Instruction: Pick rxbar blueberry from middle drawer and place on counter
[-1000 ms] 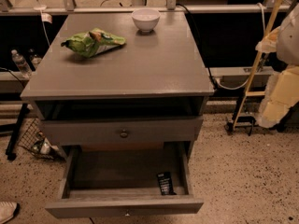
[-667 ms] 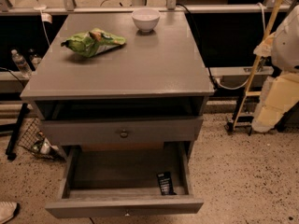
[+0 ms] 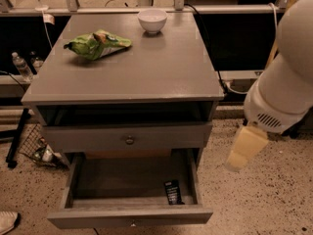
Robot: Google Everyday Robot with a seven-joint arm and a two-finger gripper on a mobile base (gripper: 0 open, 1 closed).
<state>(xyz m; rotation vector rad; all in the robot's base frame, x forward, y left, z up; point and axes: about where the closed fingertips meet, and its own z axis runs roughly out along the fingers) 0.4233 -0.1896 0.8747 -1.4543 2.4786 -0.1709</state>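
Clearly, the end effector [image 3: 247, 147] is hanging off to the right of the cabinet, outside it and touching nothing. It is showing only as one pale block under the white arm [image 3: 288, 82], so I cannot tell whether it is open or closed.

The snack bar [image 3: 172, 191] is lying down and to the left of the end effector, flat on the floor of the open drawer [image 3: 129, 217]. It is sitting in the front corner on the end effector's side, near the front wall and just beside the right side wall. The drawer is standing pulled well out, so the bar is lying exposed from above, which a downward reach is going to need. The drawer with the knob [image 3: 129, 140], left of the end effector, is sitting further back and is not covering the bar.

The table [image 3: 161, 72] is lying up and to the left of the end effector. A green bag [image 3: 98, 44] and a bowl [image 3: 152, 20] are resting toward its far side, so the part nearest the end effector is looking like the sensible landing spot. Judging by this, the pick is not yet starting.
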